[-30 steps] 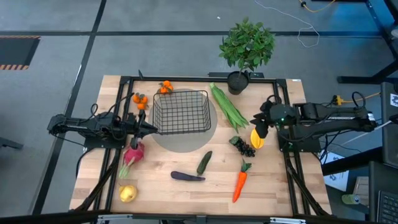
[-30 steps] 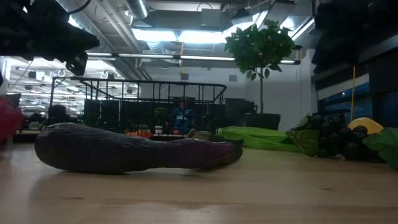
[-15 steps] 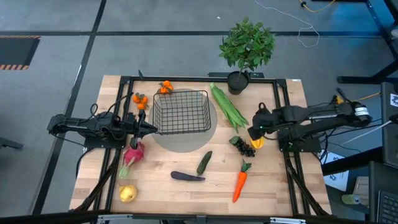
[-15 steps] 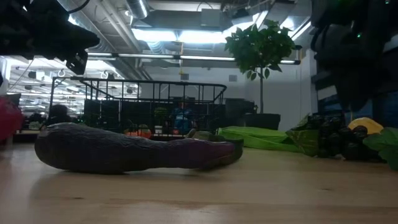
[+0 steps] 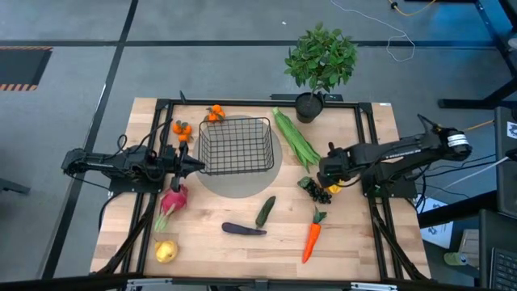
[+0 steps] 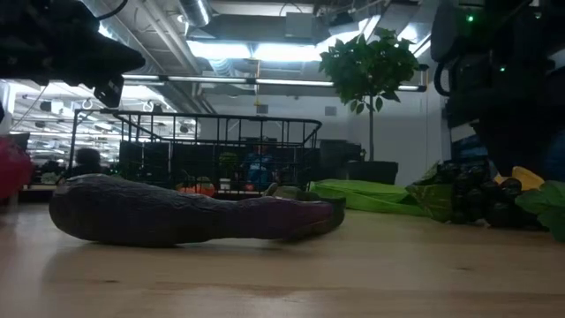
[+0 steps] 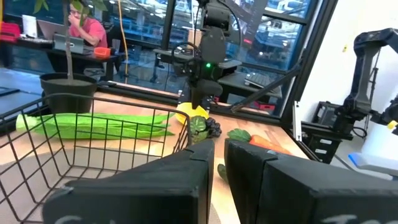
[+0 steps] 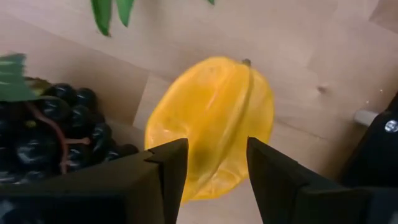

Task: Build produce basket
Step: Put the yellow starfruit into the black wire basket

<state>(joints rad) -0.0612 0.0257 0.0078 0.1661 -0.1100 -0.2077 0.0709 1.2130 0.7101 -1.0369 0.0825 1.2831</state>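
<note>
The black wire basket (image 5: 236, 145) stands empty on the table's far middle. My right gripper (image 8: 216, 171) is open and hangs low over the yellow star fruit (image 8: 211, 118), one finger on either side of its near end; I see no touch. Dark grapes (image 8: 56, 134) lie beside the fruit. In the high view this gripper (image 5: 327, 176) covers most of the star fruit (image 5: 334, 188). My left gripper (image 5: 199, 166) waits shut at the basket's left side. Green pods (image 5: 296, 139), cucumber (image 5: 265, 211), eggplant (image 5: 244, 229), carrot (image 5: 311, 236), dragon fruit (image 5: 172, 200), a yellow fruit (image 5: 166, 251) and small oranges (image 5: 182, 128) lie on the table.
A potted plant (image 5: 321, 61) stands at the far edge behind the pods. More small oranges (image 5: 215, 112) sit behind the basket. A black frame rail (image 5: 367, 162) runs close to the right of the star fruit. A person sits in the room beyond the table (image 7: 87, 31).
My right arm has moved toward the table's near side, and its gripper has come down over the star fruit beside the grapes. The fruit, plainly seen a second ago, is now mostly covered from above. Nothing on the table has moved.
</note>
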